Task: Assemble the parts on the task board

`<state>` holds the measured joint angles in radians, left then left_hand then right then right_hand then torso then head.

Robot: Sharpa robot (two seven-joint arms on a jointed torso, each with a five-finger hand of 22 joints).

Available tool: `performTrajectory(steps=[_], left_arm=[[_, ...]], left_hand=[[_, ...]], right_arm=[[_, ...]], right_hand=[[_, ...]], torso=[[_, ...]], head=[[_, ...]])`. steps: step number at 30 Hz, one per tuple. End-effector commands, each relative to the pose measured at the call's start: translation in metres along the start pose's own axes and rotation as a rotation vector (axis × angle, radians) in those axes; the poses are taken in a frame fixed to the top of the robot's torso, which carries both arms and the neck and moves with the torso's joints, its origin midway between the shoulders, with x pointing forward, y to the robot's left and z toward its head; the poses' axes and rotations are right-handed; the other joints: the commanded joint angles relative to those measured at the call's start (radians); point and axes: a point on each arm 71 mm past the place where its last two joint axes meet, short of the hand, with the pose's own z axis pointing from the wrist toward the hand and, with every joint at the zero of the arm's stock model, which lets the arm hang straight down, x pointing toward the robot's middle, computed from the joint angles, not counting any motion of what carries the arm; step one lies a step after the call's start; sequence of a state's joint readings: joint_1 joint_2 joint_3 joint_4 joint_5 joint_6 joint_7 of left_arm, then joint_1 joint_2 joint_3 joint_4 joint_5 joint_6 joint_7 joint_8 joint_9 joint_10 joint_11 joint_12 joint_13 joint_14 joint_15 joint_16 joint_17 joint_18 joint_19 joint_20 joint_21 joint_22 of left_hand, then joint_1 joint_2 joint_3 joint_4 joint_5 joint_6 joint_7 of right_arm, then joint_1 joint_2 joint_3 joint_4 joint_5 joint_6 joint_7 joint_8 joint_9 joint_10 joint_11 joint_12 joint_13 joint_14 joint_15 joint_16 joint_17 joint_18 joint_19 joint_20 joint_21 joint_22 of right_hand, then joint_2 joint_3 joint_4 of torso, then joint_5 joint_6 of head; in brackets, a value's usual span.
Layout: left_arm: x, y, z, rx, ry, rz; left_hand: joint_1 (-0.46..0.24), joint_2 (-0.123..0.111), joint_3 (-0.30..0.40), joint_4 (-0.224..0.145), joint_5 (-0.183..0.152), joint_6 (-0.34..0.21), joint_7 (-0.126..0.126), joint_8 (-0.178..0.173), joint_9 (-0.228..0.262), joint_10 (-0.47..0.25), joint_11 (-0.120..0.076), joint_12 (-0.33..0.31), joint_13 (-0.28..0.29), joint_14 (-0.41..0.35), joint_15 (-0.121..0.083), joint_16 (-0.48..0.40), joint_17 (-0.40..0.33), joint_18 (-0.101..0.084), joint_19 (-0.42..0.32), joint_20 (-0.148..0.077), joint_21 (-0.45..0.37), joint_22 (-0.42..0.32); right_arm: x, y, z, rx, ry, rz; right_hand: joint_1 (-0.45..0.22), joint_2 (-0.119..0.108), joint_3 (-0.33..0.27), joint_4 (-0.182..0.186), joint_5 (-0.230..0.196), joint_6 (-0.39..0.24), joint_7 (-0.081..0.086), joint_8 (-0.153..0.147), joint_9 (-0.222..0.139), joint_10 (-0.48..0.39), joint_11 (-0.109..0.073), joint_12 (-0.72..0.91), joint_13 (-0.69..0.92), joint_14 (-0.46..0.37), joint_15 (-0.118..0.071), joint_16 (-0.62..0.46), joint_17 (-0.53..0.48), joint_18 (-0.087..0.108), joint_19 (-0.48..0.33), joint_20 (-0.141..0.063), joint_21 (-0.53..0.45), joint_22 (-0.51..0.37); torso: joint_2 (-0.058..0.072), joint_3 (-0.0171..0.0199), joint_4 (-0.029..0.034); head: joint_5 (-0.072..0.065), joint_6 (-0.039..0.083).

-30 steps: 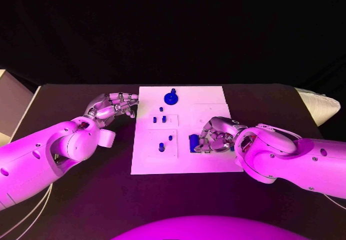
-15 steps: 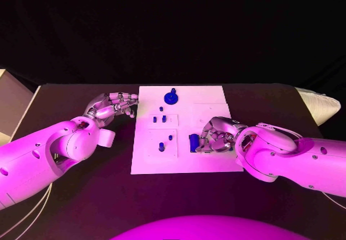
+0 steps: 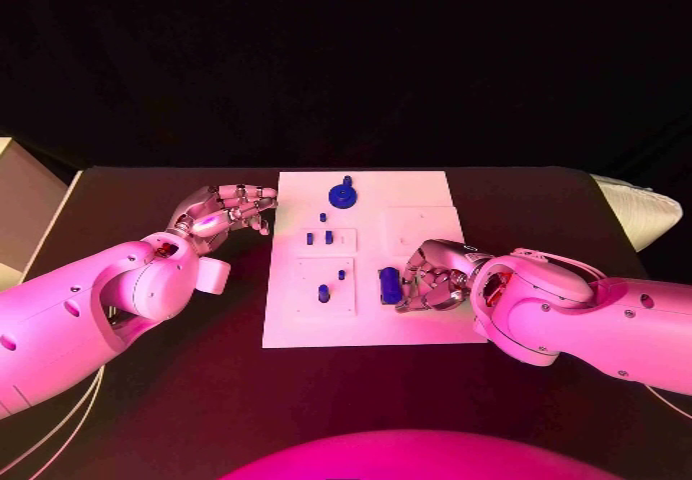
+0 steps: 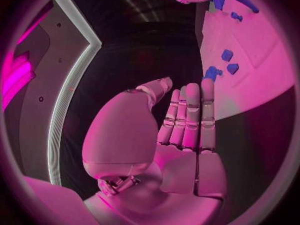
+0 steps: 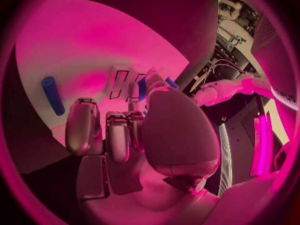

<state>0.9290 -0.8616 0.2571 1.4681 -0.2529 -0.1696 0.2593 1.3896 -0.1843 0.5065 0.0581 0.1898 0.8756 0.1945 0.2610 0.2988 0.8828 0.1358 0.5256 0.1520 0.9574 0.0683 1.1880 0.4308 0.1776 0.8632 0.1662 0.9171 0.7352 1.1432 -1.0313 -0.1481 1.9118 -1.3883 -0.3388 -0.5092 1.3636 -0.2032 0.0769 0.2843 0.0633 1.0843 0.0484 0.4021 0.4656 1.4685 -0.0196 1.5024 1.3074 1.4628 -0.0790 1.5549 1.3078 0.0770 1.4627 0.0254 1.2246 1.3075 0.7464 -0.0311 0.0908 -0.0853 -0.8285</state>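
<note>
- The white board (image 3: 372,320) lies in the middle of the black table (image 3: 173,390); small blue parts sit on it: a round knobbed piece (image 3: 342,193) near the far edge, two short pegs (image 3: 319,238) below it, two parts in a lower square
- The right hand (image 3: 428,278) hangs over the board's right side, fingers curled in, just beside an oblong blue piece (image 3: 389,285); whether it pinches that piece I cannot tell
- The left hand (image 3: 228,210) hangs over the table just beside the board's left edge; its fingers (image 4: 190,112) lie straight, pressed side by side, holding nothing
</note>
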Motion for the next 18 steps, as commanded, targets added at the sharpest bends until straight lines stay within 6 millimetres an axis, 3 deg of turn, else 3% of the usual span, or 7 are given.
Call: performTrajectory(steps=[1,11,18], left_arm=[[0.002,0.000,0.000,0.005,0.014,-0.009],[0.002,0.000,0.000,0.004,0.013,-0.009],[0.001,0.000,-0.001,0.003,0.012,-0.008]], left_hand=[[-0.006,0.000,-0.002,0.005,0.003,-0.007,0.002,0.004,-0.001,-0.004,0.001,0.004,-0.001,-0.003,0.000,0.004,0.002,0.006,0.006,0.000,-0.006,-0.001],[-0.006,0.000,-0.002,0.005,0.003,-0.007,0.002,0.004,-0.001,-0.004,0.001,0.004,-0.001,-0.003,0.000,0.004,0.002,0.006,0.006,0.000,-0.006,-0.001],[-0.006,0.000,-0.002,0.005,0.003,-0.007,0.002,0.004,-0.001,-0.004,0.001,0.004,-0.001,-0.003,0.000,0.004,0.002,0.006,0.006,0.000,-0.006,-0.001]], right_arm=[[0.001,0.001,-0.001,-0.017,0.002,-0.014],[-0.001,0.004,-0.006,-0.036,-0.013,0.011],[-0.005,0.003,-0.011,-0.044,-0.047,0.047]], right_hand=[[0.001,-0.009,-0.001,0.006,-0.006,0.006,0.003,-0.003,-0.002,0.075,-0.002,-0.001,0.226,0.102,-0.003,0.007,0.238,-0.008,0.004,0.001,-0.003,0.028],[-0.061,-0.018,-0.045,0.009,0.002,0.009,0.003,0.005,0.000,0.076,-0.001,0.002,0.228,0.103,-0.002,0.008,0.240,-0.009,0.007,0.003,-0.003,0.032],[-0.132,0.008,-0.123,0.012,0.002,0.015,-0.003,0.024,0.007,0.079,-0.006,0.009,0.232,0.104,-0.005,0.009,0.244,-0.010,0.011,0.000,0.001,0.040]], torso=[[0.000,0.0000,0.0004],[0.001,0.0005,0.0004],[0.000,0.0007,-0.0016]], head=[[0.000,0.000],[0.001,0.000],[0.002,0.000]])
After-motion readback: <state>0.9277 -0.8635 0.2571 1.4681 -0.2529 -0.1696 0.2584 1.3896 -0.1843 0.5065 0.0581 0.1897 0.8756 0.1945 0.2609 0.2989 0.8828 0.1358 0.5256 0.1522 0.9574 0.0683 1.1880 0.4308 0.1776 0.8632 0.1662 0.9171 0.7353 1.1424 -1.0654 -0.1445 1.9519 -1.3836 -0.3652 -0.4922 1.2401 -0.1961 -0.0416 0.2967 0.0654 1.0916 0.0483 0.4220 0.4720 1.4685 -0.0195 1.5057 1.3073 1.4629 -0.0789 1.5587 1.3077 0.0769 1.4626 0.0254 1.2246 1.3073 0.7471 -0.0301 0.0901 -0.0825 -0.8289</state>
